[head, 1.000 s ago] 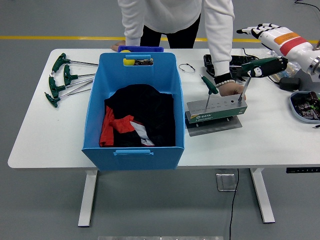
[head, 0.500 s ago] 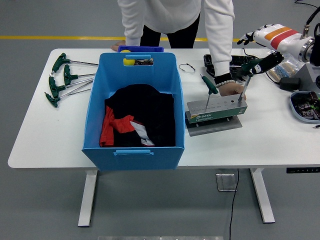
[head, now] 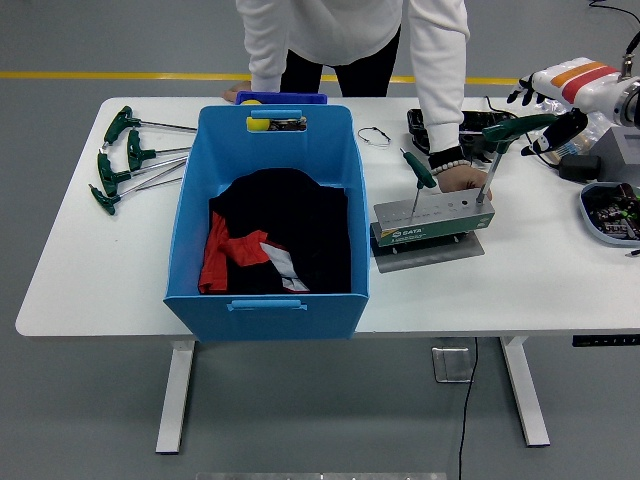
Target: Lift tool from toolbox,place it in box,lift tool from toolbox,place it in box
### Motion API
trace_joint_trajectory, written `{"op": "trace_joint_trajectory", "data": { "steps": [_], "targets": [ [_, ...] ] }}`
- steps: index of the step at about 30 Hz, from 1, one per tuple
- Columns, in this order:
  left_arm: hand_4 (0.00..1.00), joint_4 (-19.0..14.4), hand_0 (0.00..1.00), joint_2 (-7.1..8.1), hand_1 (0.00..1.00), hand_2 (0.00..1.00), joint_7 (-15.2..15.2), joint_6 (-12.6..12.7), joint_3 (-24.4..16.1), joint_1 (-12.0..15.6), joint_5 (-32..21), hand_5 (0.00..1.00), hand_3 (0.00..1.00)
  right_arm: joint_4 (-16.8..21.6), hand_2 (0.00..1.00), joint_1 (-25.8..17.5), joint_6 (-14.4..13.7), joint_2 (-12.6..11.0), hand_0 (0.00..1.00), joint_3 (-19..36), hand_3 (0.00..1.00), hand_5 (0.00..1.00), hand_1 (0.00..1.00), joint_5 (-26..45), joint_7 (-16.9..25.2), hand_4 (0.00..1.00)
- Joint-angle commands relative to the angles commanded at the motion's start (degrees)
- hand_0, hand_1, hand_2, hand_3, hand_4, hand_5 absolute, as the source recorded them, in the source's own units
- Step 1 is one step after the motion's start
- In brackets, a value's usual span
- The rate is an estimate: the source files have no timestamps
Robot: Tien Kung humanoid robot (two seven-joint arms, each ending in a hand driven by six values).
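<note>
- Reaching in from the right edge, the robot's right hand (head: 556, 112), white with an orange band and black fingers, sits high over the table's far right part.
- Its fingers lie just beside the right end of the green T-handle of the tall tool (head: 503, 140); whether they grip the handle or only touch it cannot be told from this view.
- That tall tool stands upright in the right end of the toolbox (head: 432, 219), its shaft seated in a hole of the grey top.
- A second, shorter tool (head: 419, 172) with a green handle stands in the toolbox's left part, tilted a little.
- Toolbox rests on a grey plate, just right of the blue box (head: 270, 218).
- Blue box holds black and red cloth (head: 270, 240); no tool visible inside it.
- Person at the far side, white sleeves; one hand (head: 463, 178) rests on the table just behind the toolbox, touching or nearly touching its back edge. The other hand is at the far edge behind the blue box, mostly hidden.
- Four green-handled wrenches (head: 125, 157) lie loose at the table's left, their shafts reaching nearly to the blue box.
- A grey tray (head: 606, 213) with small parts sits at the right edge.
- White table (head: 520, 290). Left arm not seen.
</note>
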Motion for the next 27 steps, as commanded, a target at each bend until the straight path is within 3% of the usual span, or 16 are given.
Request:
{"op": "trace_joint_trajectory", "data": {
  "steps": [1, 9, 18, 19, 24, 25, 27],
  "targets": [
    [0.663, 0.0, 0.814, 0.0, 0.806, 0.831, 0.0, 0.0, -0.1, 0.0, 0.1, 0.998, 0.838, 0.0, 0.603, -0.1, -0.2, 0.0, 0.558, -0.2, 0.731, 0.341, 0.564, 0.3, 0.1, 0.998],
    [0.665, 0.0, 0.813, -0.04, 0.804, 0.827, 0.8, 0.1, -0.7, 0.0, 1.6, 0.998, 0.837, 0.4, 0.584, -1.0, -1.7, 1.0, 0.586, -1.5, 0.705, 0.326, 0.546, 1.9, 0.9, 0.998],
    [0.666, 0.0, 0.811, 0.11, 0.803, 0.826, 1.0, 0.2, -1.0, -0.1, 2.3, 0.998, 0.837, 0.0, 0.551, -1.1, -1.5, 1.3, 0.587, -2.9, 0.652, 0.321, 0.515, 1.9, 1.0, 0.998],
    [0.667, 0.0, 0.81, 0.14, 0.8, 0.825, 1.0, 0.2, -1.0, -0.1, 2.3, 0.998, 0.837, -0.1, 0.504, -1.0, -1.4, 1.3, 0.579, -2.9, 0.62, 0.306, 0.492, 1.9, 1.0, 0.998],
    [0.667, -0.1, 0.81, 0.23, 0.8, 0.825, 0.6, 0.3, -0.4, -0.6, 1.4, 0.998, 0.837, -1.3, 0.504, -0.7, -1.2, 1.4, 0.579, -2.8, 0.62, 0.306, 0.492, 1.5, 0.9, 0.998],
    [0.668, -0.1, 0.81, 0.26, 0.798, 0.82, 0.5, 0.3, -0.3, -0.7, 1.3, 0.998, 0.837, -1.4, 0.447, -0.6, -1.2, 1.3, 0.553, -2.7, 0.566, 0.295, 0.464, 1.4, 0.9, 0.998],
    [0.668, -0.1, 0.81, 0.27, 0.798, 0.82, 0.4, 0.3, -0.2, -0.9, 1.1, 0.998, 0.837, -1.8, 0.447, -0.6, -1.3, 1.3, 0.553, -2.6, 0.566, 0.295, 0.464, 1.3, 0.9, 0.998]
  ]
}}
